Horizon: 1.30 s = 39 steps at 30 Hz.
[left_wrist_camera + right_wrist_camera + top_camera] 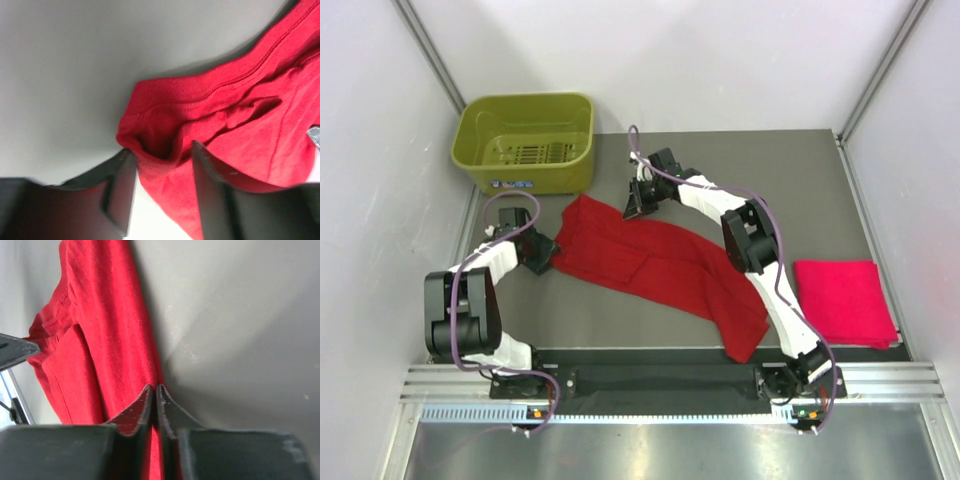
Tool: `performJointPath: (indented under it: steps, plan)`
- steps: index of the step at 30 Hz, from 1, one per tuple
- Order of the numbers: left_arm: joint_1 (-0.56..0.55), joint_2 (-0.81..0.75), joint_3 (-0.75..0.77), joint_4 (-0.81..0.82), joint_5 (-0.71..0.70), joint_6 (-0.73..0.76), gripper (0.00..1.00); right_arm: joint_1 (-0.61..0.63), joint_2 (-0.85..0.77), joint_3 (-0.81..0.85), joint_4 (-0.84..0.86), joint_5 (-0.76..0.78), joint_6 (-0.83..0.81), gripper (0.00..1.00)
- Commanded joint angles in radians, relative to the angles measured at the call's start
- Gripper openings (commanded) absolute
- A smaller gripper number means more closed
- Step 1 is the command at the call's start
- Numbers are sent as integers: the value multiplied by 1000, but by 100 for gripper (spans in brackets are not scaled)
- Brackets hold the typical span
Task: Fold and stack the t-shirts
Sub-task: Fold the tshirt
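Far-left corner: basket [525, 140]; table [800, 200] centre: spread shirt [660, 265]; near right, well apart: folded shirt [842, 300].

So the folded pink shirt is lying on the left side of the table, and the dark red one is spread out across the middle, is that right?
Not quite. The top view shows the folded pink shirt on the right side of the table, near its front edge. The dark red shirt is indeed spread out across the middle.
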Motion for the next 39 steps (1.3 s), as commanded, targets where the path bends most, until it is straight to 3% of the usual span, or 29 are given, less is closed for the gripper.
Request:
performJointPath:
  steps: [1, 3, 6, 7, 13, 17, 32, 35, 39]
  plan:
    - [5, 58, -19, 70, 15, 3, 49, -19, -11, 0, -6, 33, 21, 0]
    - [2, 78, -20, 109, 35, 4, 26, -50, -44, -80, 9, 62, 32, 0]
    - [-30, 99, -8, 136, 49, 4, 12, -93, -126, -199, 43, 81, 35, 0]
    - [-42, 104, -5, 143, 48, 1, 1, -107, -166, -229, 50, 81, 36, 0]
    - [-254, 170, 104, 128, -44, -20, 0, -208, -303, -413, 95, 105, 28, 0]
    - [-378, 269, 298, 93, -136, -11, 0, -272, -352, -490, 112, 128, 12, 0]
    - [-417, 849, 1218, 27, -279, 236, 0, -420, -294, -425, 196, 197, 99, 0]
    - [-418, 929, 1321, 39, -264, 233, 0, -417, -275, -412, 242, 188, 143, 0]
    - [-426, 938, 1271, 161, -230, 182, 0, -427, -272, -401, 248, 225, 136, 0]
